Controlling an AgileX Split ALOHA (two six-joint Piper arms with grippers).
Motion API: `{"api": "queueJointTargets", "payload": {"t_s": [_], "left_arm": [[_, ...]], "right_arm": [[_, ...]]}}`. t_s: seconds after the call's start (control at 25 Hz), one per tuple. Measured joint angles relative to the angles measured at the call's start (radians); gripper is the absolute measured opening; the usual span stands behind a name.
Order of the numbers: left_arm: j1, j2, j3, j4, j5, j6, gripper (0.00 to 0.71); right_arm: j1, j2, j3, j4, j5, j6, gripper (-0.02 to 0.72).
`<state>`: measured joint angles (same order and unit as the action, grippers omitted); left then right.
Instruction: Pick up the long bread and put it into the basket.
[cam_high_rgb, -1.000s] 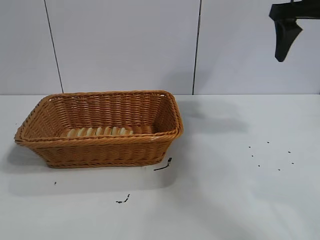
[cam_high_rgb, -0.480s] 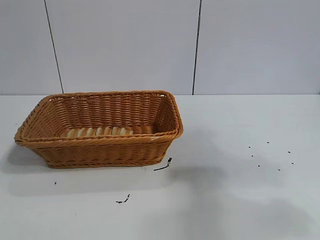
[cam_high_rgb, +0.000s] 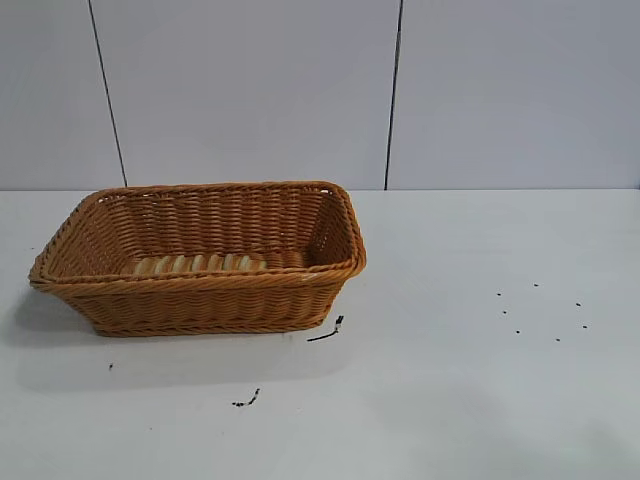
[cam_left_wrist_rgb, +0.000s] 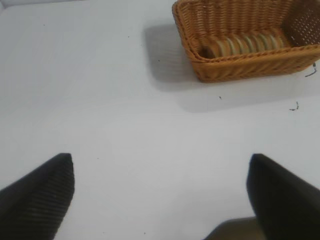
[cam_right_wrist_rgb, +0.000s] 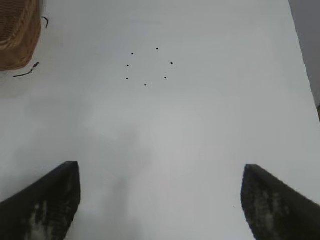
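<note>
The long bread lies flat inside the orange-brown wicker basket at the left of the table, along its near wall. The left wrist view also shows the bread in the basket, far off. Neither arm shows in the exterior view. My left gripper is open and empty, high above bare table and away from the basket. My right gripper is open and empty over the right part of the table, with a corner of the basket far off.
Small black specks dot the white table at the right. Short black scraps lie just in front of the basket's near right corner, and another nearer the front. A grey panelled wall stands behind.
The right gripper, seen at the upper right a second ago, has left the exterior view. Its shadow on the table has faded. The bread and basket have not moved.
</note>
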<state>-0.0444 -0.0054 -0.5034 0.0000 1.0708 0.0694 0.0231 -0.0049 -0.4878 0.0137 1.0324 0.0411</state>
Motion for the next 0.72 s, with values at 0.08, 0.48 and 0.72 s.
{"api": "queueJointTargets", "payload": {"t_s": [0.08, 0.48, 0.72], "left_arm": [[0.000, 0.000, 0.000, 0.000, 0.000, 0.000, 0.696], [0.000, 0.000, 0.000, 0.000, 0.000, 0.000, 0.696], [0.000, 0.000, 0.000, 0.000, 0.000, 0.000, 0.696]], "right_arm": [[0.000, 0.000, 0.000, 0.000, 0.000, 0.000, 0.600], [0.000, 0.000, 0.000, -0.014, 0.000, 0.000, 0.600], [0.000, 0.000, 0.000, -0.014, 0.000, 0.000, 0.600]]}}
